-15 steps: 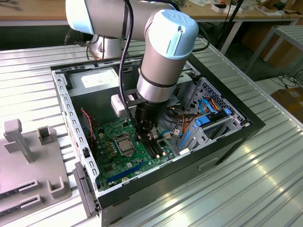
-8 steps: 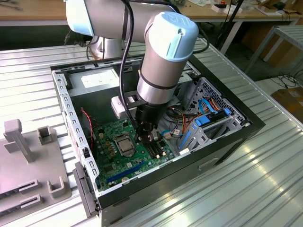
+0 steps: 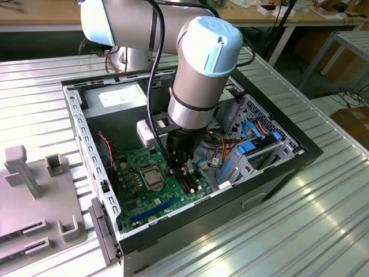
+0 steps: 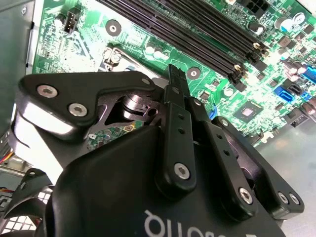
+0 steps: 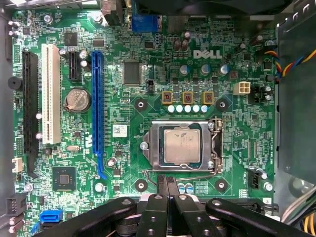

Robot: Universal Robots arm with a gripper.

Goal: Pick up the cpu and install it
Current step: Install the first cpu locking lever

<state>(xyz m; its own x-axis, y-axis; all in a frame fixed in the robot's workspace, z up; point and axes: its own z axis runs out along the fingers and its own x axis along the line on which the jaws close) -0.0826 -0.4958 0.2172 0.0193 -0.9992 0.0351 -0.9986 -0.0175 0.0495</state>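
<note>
While the claw (image 5: 167, 180) hangs over the motherboard (image 5: 123, 158) with fingers pressed together, gripping nothing, we see the cpu (image 5: 181, 147) lying inside its socket frame (image 5: 154, 143), at the claw's 9 o'clock in the exterior view, near but apart, case (image 3: 259, 190) on bench (image 3: 323, 231)

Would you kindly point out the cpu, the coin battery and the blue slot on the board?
cpu (image 5: 181, 147): first wrist view, centre of its metal top.
coin battery (image 5: 77, 99): first wrist view, centre of its round face.
blue slot (image 5: 96, 98): first wrist view, midway along its length.
</note>
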